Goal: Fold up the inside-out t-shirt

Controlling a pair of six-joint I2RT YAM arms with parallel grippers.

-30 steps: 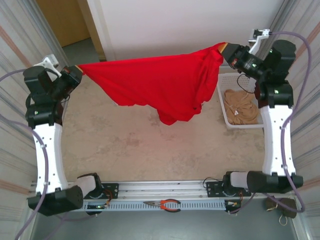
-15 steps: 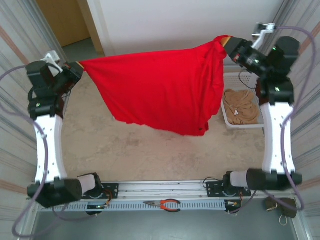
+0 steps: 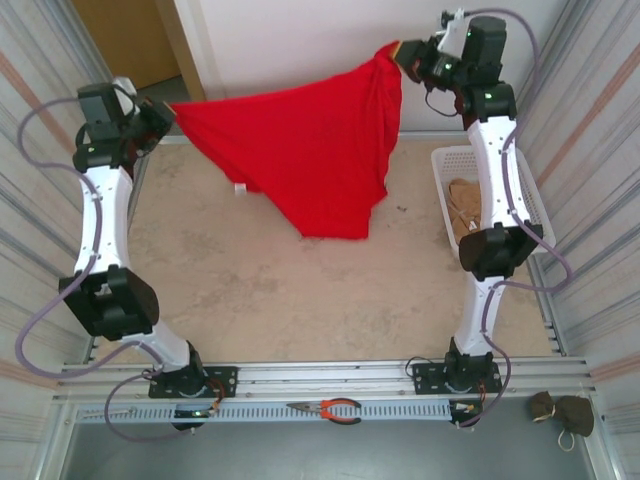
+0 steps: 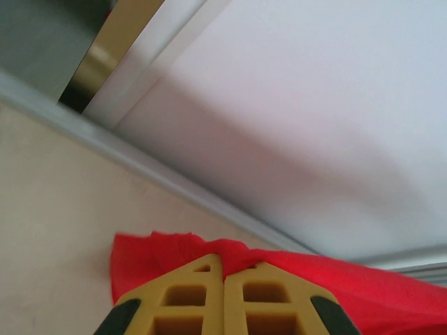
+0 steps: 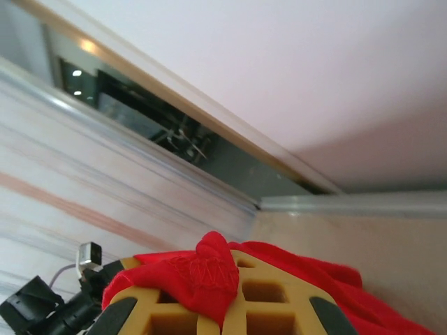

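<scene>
The inside-out t-shirt (image 3: 300, 150) is bright red and hangs stretched in the air between both arms over the far part of the table. My left gripper (image 3: 165, 113) is shut on its left corner; in the left wrist view the yellow jaws (image 4: 223, 269) pinch red cloth (image 4: 160, 255). My right gripper (image 3: 402, 52), raised high at the far right, is shut on the other corner. There a bunch of the shirt (image 5: 206, 276) drapes over the closed yellow jaws (image 5: 227, 279). The shirt's lower point dangles just above the table.
A white basket (image 3: 520, 190) at the right edge holds a tan-beige garment (image 3: 465, 205). Orange-handled pliers (image 3: 330, 408) lie on the front rail. A dark object (image 3: 562, 412) sits at the front right corner. The beige table (image 3: 300, 290) lies below the shirt.
Both arms have stretched down and toward the far wall, lowering the shirt. The right gripper moved left and lower, so the cloth hangs narrower and farther back.
</scene>
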